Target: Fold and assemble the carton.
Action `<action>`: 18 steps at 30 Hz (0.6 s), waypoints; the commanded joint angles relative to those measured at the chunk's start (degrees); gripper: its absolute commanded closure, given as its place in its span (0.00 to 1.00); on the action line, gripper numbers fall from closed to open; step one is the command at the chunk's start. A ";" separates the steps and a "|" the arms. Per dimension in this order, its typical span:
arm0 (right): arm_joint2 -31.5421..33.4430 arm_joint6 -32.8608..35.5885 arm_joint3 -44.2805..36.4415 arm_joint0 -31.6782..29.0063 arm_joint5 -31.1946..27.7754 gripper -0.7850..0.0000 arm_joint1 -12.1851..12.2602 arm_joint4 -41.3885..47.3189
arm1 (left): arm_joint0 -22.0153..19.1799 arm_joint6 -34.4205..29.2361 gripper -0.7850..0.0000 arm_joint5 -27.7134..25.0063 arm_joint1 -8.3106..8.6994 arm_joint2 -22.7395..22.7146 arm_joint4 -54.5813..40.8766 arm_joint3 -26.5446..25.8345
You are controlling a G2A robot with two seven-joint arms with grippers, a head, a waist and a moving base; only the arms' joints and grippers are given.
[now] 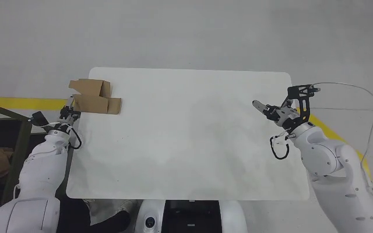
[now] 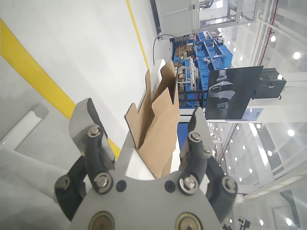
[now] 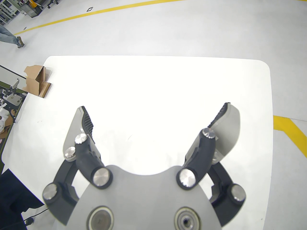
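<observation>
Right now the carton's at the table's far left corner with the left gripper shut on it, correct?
No. The carton sits at the far left corner of the table, but the left gripper is open, fingers spread apart, not shut on it; see the left wrist view.

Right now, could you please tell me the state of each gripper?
Left gripper: open, carton ahead, not gripped.
Right gripper: open, empty.
</observation>
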 commanded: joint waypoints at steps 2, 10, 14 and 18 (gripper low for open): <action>0.00 0.00 0.00 0.00 0.00 0.00 0.00 0.00 | -0.98 0.52 0.69 -0.52 -0.13 0.17 0.84 1.16; 0.00 0.00 0.00 0.00 0.00 0.00 0.00 0.00 | -3.06 2.57 0.98 -1.98 -0.26 -0.15 1.88 3.54; 0.00 0.00 0.00 0.00 0.00 0.00 0.00 0.00 | -3.85 3.32 1.00 -3.04 -0.04 -0.73 2.12 3.92; 0.00 0.00 0.00 0.00 0.00 0.00 0.00 0.00 | -4.57 2.80 1.00 -3.56 0.34 -1.92 0.93 3.96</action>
